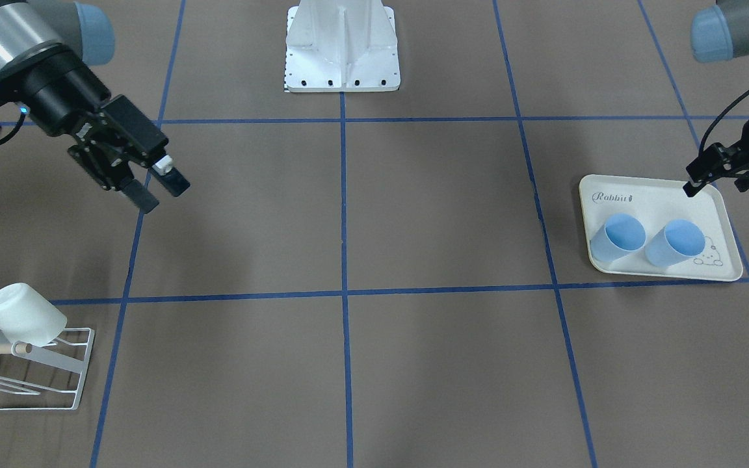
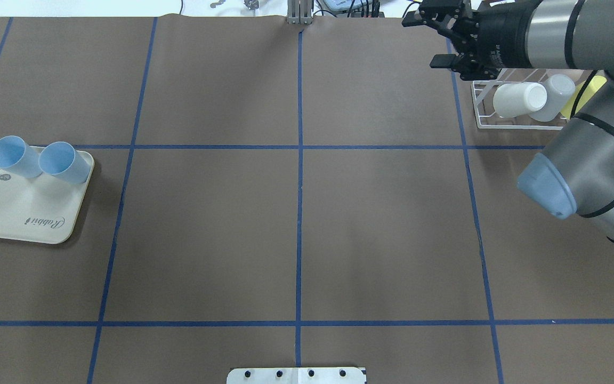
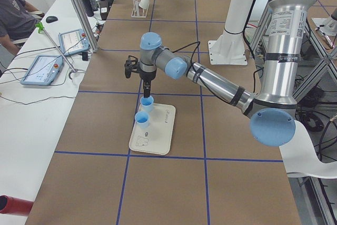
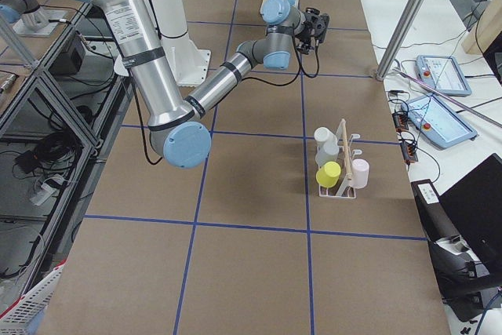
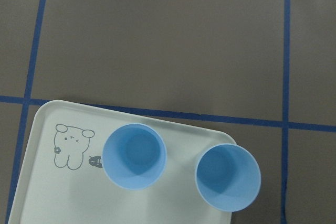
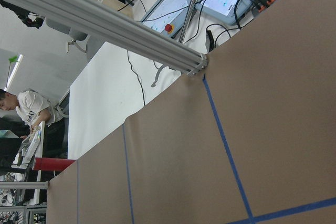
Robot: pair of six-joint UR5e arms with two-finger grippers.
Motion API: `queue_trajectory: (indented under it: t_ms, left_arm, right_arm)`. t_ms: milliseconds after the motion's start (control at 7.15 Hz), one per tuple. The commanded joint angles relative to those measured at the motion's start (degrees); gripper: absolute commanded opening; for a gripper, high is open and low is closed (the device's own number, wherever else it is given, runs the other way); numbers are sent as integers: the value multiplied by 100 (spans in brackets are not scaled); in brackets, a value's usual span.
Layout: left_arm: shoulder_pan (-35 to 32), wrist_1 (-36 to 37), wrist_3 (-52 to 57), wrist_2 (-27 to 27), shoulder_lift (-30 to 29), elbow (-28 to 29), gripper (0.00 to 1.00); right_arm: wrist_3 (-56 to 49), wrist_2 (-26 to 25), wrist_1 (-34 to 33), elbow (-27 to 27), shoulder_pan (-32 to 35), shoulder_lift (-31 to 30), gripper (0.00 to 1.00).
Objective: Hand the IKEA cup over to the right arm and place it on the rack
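A cream rabbit-print tray (image 1: 641, 198) lies on the brown table (image 1: 439, 208).

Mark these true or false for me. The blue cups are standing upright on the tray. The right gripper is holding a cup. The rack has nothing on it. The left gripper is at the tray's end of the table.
1. The blue cups stand upright on the tray. True.
2. The right gripper holds a cup. False: it is open and empty.
3. The rack has nothing on it. False: white cups sit on it.
4. The left gripper is at the tray's end of the table. True: it hangs above the cups.
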Motion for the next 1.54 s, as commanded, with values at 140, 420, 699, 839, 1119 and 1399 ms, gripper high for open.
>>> queue_trajectory:
  t_ms: [140,420,699,839,1119,1399]
  left_arm:
    - [-6,-1204,25,-30,-82,1251,100]
    - [12,-1285,25,-21,-187,1569,100]
    - [21,-1574,8,-12,-188,1842,100]
    - [38,-1576,-36,-12,-188,1843,100]
    - [126,-1645,-37,6,-179,1931,100]
    - [319,-1646,-141,6,-179,1931,100]
  right_arm:
    - [144,-333,178,-32,-468,155,100]
    - [144,-457,178,-32,-566,173,100]
    - [136,-466,178,-49,-575,182,100]
    - [136,-466,178,-58,-583,182,100]
    - [136,-466,178,-58,-601,182,100]
    - [127,-466,178,-58,-610,173,100]
